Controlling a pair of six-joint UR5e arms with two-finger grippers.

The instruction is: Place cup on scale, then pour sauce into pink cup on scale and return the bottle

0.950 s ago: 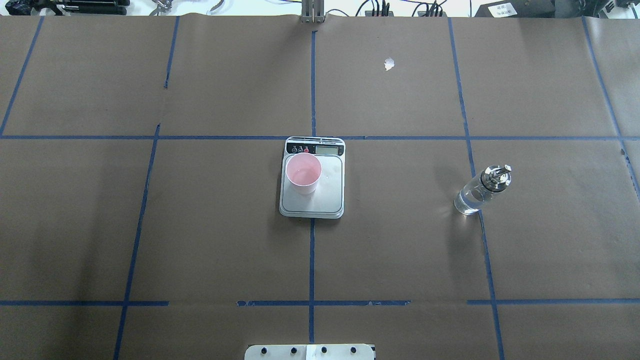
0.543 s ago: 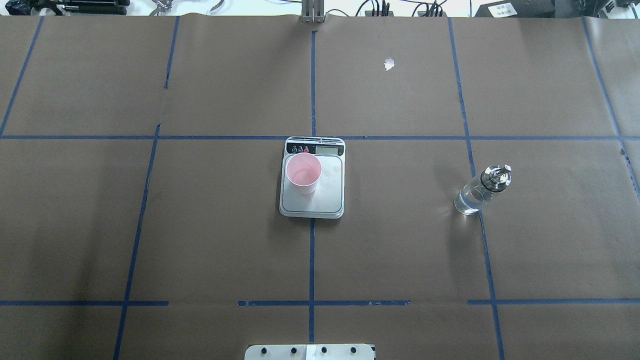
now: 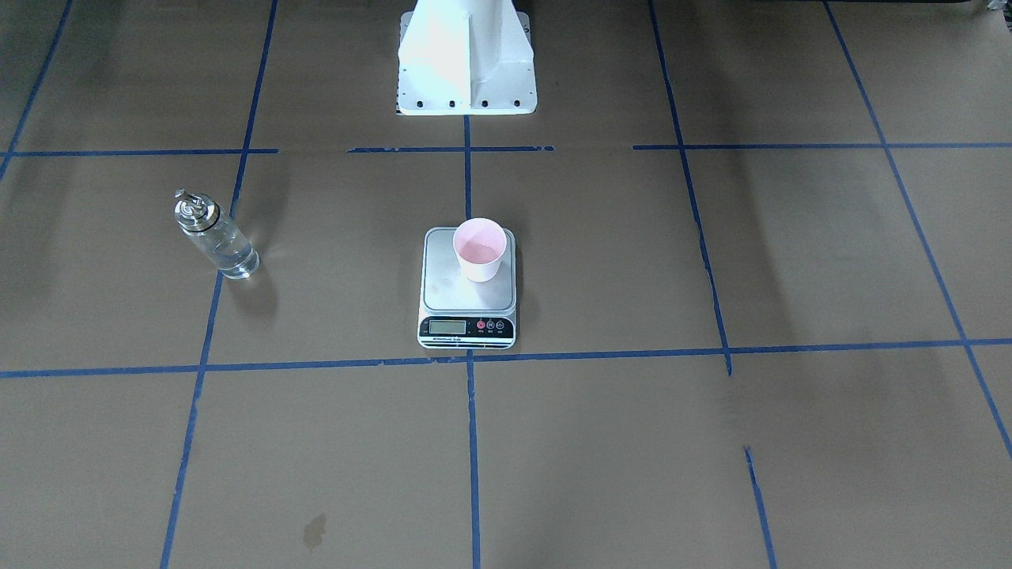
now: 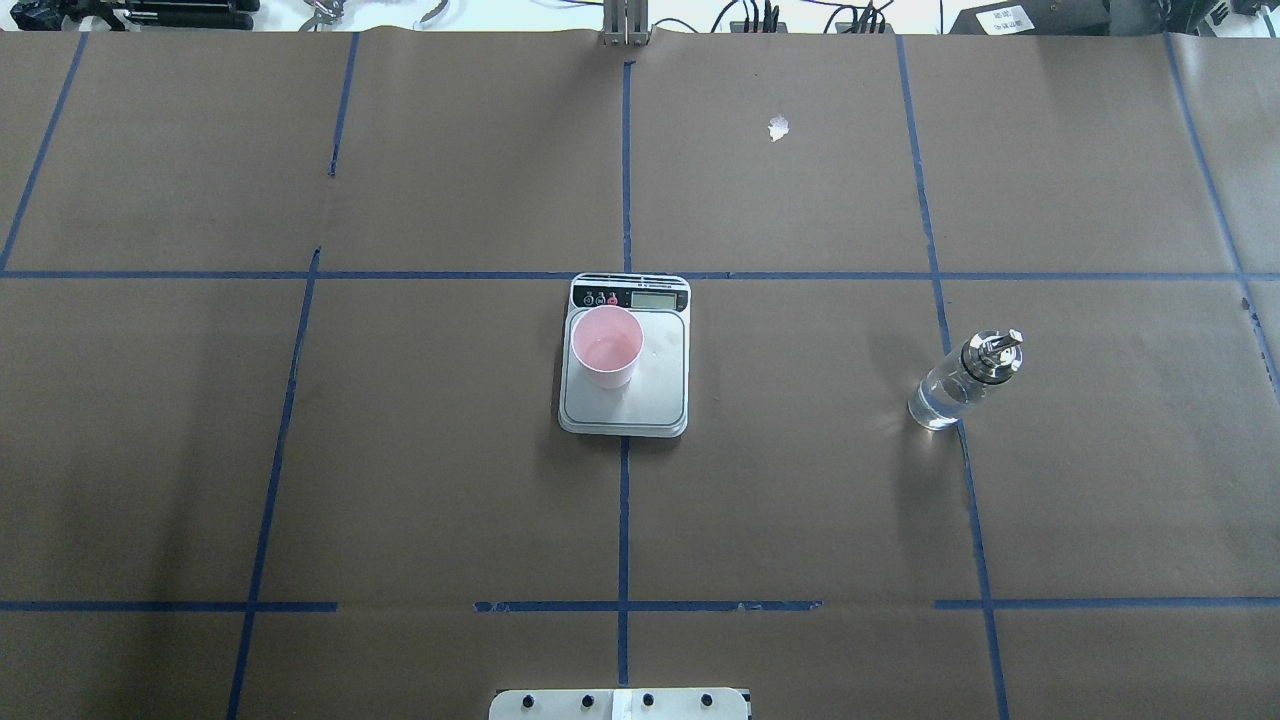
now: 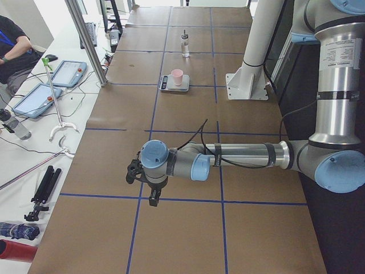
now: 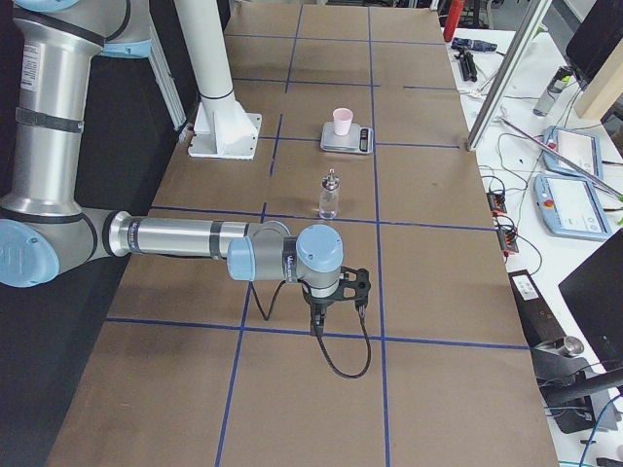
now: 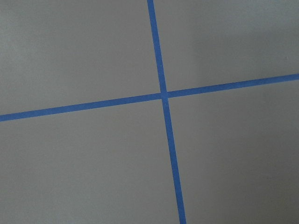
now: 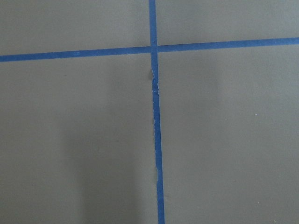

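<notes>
Left gripper (image 5: 149, 191): hangs over bare paper near the table's left end, well away from the scale. No object shows in it. I cannot tell whether it is wide or narrow.
Cup (image 4: 606, 345): upright on the scale (image 4: 660, 390), on the platform's left half, close to the display.
Bottle (image 4: 960, 385): upright on the table, well right of the scale, with nothing touching it. Sauce (image 4: 935, 408) shows clear through the glass.
Right gripper (image 6: 336, 304): over a tape line beyond the bottle, toward the right end. I cannot tell how far it is open.
Done: the cup is placed. A faint sheen inside it suggests the pour was made, and the bottle stands free.
Left: probably nothing. The display is too small to read.
Around: a white scrap (image 4: 778, 128) on the far side, the base plate (image 4: 620, 703), and pendants (image 5: 68, 71) on a side bench.
In the way: nothing between bottle and scale.
</notes>
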